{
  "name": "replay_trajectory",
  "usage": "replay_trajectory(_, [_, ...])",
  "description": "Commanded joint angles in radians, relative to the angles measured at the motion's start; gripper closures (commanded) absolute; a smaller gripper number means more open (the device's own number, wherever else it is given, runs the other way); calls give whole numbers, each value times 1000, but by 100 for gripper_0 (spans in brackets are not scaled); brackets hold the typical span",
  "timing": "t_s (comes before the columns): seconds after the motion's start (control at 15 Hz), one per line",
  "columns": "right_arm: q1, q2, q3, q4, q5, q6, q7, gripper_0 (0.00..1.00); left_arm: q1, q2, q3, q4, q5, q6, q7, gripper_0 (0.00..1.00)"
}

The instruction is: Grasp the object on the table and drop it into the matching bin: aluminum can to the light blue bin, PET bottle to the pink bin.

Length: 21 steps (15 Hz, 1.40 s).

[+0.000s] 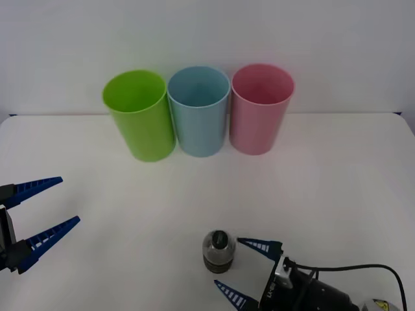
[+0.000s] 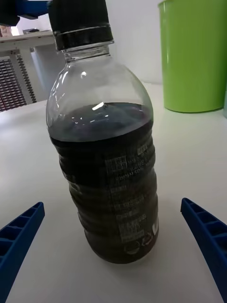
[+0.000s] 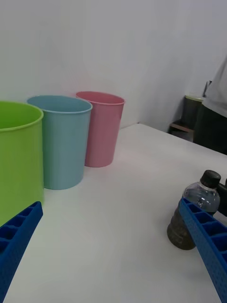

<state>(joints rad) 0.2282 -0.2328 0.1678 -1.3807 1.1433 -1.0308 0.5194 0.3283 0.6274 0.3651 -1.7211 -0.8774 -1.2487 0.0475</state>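
Bright, even light; soft shadows; sharp focus.

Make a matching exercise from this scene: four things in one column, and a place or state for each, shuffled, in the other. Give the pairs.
Things
1. PET bottle
2. pink bin
3. lime green bin
4. left gripper

Places or states
A. at the robot's-left end of the bin row
B. open over the table, at the near left, far from the bottle
C. upright at the near edge, just ahead of the open right gripper
D. at the robot's-right end of the bin row, beside the light blue bin

Pairs: 1-C, 2-D, 3-A, 4-B
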Motion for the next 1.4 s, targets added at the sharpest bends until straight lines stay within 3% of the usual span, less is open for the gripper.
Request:
replay_trajectory(0.07, [-6,1,44,0,-20,46,16,0,0,0,0,0,0,0,0,0])
replay_trajectory(0.53, [-29,4,131,0,-82,156,67,0,0,0,0,0,0,0,0,0])
replay_trajectory(1.27, [-38,12,141,0,-96,178,88,0,0,0,0,0,0,0,0,0])
replay_trajectory(1.33, [-38,10,139,0,-102,178,83,42,0,0,0,0,0,0,0,0])
replay_trajectory(1.4, [-38,10,139,0,-109,184,88,95,0,0,0,0,0,0,0,0])
